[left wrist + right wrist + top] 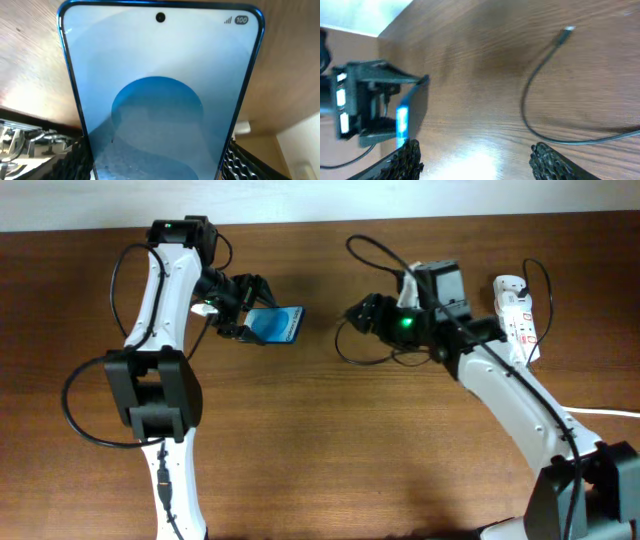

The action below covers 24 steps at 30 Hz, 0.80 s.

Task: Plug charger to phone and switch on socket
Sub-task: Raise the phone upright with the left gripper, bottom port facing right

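Note:
My left gripper (pixel 238 305) is shut on the phone (pixel 276 325) and holds it by one end, blue screen up, above the table. In the left wrist view the phone (pixel 160 80) fills the frame between my fingers (pixel 157 167). My right gripper (pixel 358 314) is open and empty, to the right of the phone and apart from it. In the right wrist view my open fingers (pixel 477 162) face the phone (pixel 404 120), seen edge-on. The black charger cable (pixel 525 105) lies curved on the table, and its small plug (pixel 566 31) lies free. The cable (pixel 343 352) loops under my right gripper.
The white socket strip (pixel 517 310) with red marks lies at the far right behind the right arm. Its thick white cord (pixel 605 411) runs off the right edge. The table's far edge (pixel 300 225) is close behind both grippers.

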Tool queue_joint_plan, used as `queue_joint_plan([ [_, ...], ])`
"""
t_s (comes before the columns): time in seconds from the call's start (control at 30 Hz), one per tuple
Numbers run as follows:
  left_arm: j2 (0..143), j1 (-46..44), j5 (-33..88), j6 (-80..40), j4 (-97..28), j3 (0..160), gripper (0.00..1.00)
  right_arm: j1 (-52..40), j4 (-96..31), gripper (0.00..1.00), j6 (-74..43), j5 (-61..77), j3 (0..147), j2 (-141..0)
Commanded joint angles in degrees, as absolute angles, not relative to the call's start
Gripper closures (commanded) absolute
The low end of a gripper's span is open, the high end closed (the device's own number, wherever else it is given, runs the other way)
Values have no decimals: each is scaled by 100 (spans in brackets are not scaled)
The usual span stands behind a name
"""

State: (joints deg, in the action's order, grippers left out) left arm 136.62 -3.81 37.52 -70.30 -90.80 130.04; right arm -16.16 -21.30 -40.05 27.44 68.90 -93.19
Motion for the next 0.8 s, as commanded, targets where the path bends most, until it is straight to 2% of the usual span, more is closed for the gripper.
queue_joint_plan([
  [0.0,13638,-539,3465,-7290,-9094,13141,100,-2008,-1894,27,-3951,2829,6976,-9321],
  [0.2,13638,-967,3470,-7286,-9098,13141,100,-2206,-1688,27,-4403,3245,6976,-9804],
  [0.33,13638,-1072,3494,-7288,-9096,13141,100,-2357,-1455,31,-4403,3232,6976,-9939],
  [0.5,13638,-1151,3811,-7286,-9091,13141,100,-2628,-1149,43,-4757,2812,6976,-10156],
  [0.67,13638,-1313,3813,-7288,-9056,13141,100,-2749,-1111,49,-4853,2473,6976,-10175],
  [0.77,13638,-1446,3813,-7288,-8941,13141,100,-2749,-1109,60,-4853,2477,6976,-10175],
])
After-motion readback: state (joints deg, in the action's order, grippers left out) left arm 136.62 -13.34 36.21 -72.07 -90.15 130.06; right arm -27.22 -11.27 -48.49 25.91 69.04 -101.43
